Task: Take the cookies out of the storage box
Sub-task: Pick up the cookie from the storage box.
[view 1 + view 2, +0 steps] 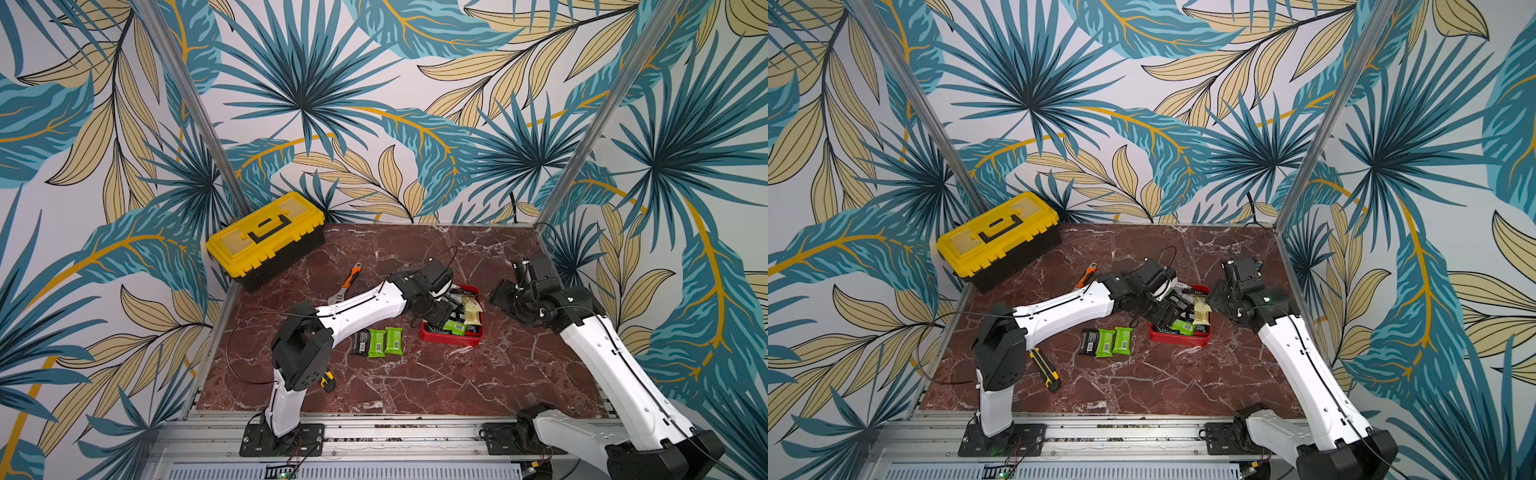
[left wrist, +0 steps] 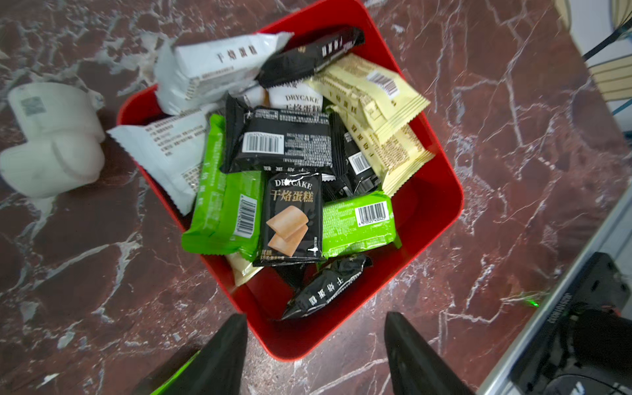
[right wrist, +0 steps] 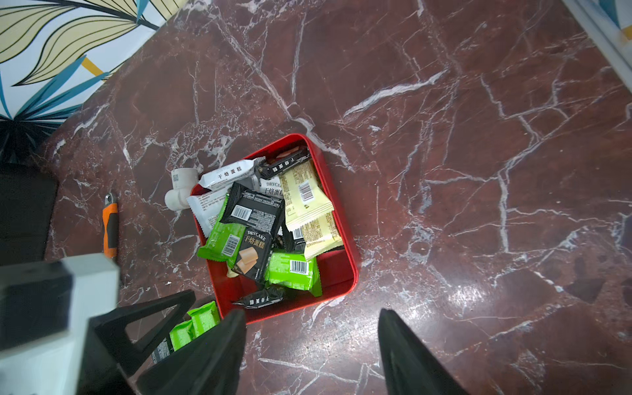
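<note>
Your left claw (image 2: 314,316) hangs low over the storage box (image 2: 441,219), above the corner that faces the left arm. In the left wrist view its two dark fingers (image 2: 222,355) stand well apart and grip nothing, and a crumpled black packet lies in the box below the gap. Your right claw (image 3: 311,311) is spread wide and is empty too. It is held off the worktop (image 1: 415,374) on the box's right side, with one finger over the box's edge and the other over bare marble. The red box sits flat between your two arms, a little right of the worktop's middle. Most of the cookies (image 2: 292,219) are inside it in a loose heap of green, black, cream and white wrappers, several with barcodes up. Some white ones poke out over the rim on the far left side, toward a white pipe fitting (image 2: 51,143) that lies just outside the box. You cannot tell whether they touch it. Three packets (image 1: 377,342) are out of the box, one black and two green. They lie side by side in a row on the worktop, just left of it and near the left forearm. An orange-handled wrench (image 1: 351,280) lies beyond that forearm, and a yellow-black utility knife (image 1: 1044,368) lies close to the left arm's elbow. The yellow-lidded toolbox (image 1: 266,239) stands shut in the far left corner, well apart from the box.
</note>
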